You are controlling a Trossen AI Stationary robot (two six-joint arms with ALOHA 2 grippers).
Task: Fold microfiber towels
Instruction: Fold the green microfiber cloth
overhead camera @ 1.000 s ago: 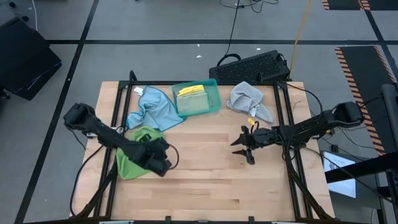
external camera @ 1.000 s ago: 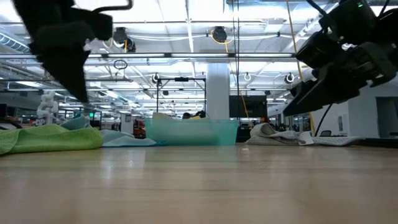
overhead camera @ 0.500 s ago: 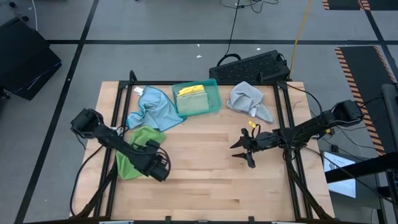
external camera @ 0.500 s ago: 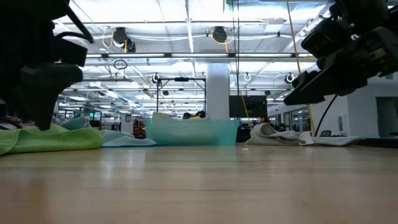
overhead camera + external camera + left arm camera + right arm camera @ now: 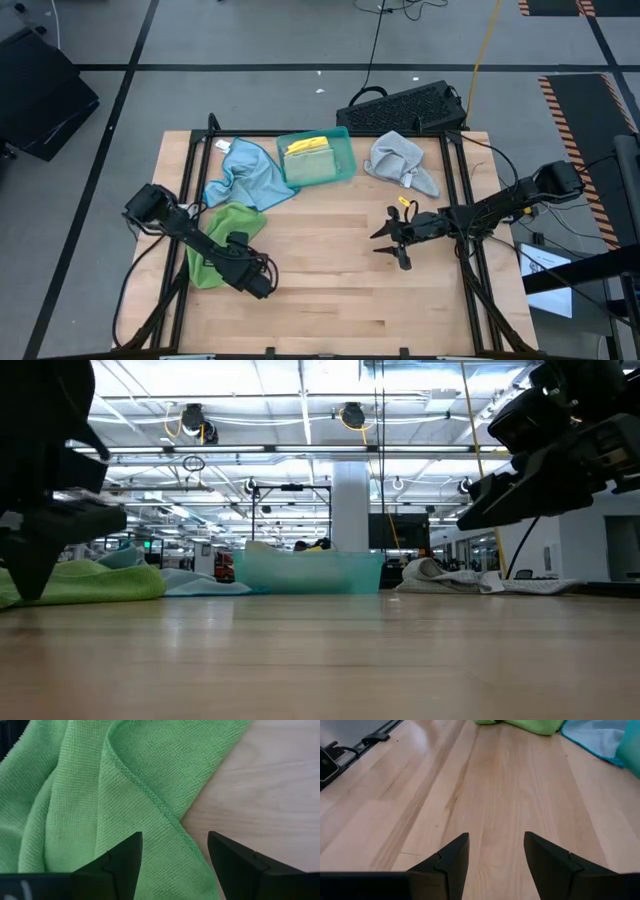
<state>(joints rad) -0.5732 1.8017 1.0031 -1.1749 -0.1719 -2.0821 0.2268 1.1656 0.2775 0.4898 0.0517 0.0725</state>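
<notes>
Robotics lab or industrial hall: wooden table (image 5: 330, 270) on a grey taped floor (image 5: 250, 90), ceiling strip lights (image 5: 300, 400), white column (image 5: 350, 505), more rigs behind, black case beside the table.

No text, label, brand, number or sign can be read in any view. Small tags show on the cloths and lit signs hang in the room beyond the tabletop, but all are too small to make out.

Tray (image 5: 340, 140) sits at the table's (image 5: 330, 300) back edge (towels (image 5: 222, 240) flanking it left and right).
</notes>
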